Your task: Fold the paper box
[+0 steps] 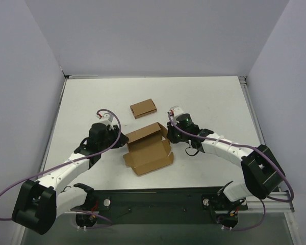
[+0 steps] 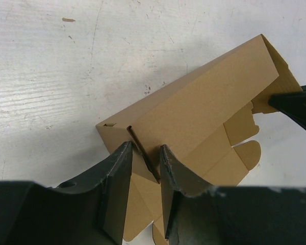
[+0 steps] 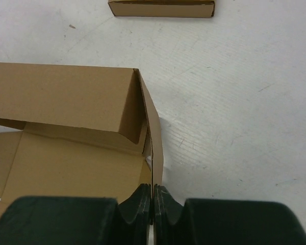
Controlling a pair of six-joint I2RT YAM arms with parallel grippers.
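Wall-raising step: paper box (image 1: 148, 149) at centre of table (image 1: 219, 102). Right gripper (image 3: 151, 193) pinches side flap, fingers pressed together. Left gripper (image 2: 145, 153) straddles opposite corner, half-spread, clamp unclear. Next: tuck flap inward along crease.

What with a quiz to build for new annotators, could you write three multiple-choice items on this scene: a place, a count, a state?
1. Where is the small box relative to the paper box?
A) Inside it
B) Stacked on top of it
C) Beyond it on the far side, apart

2. How many cardboard items lie on the table?
A) Two
B) Three
C) Four

3. The right gripper is:
A) wide open above the table
B) shut on the paper box
C) holding the small box

Answers: 1 C, the top view shows a gap between them; 2 A, only those two boxes; 3 B, its wrist view shows it pinching a side wall's edge.
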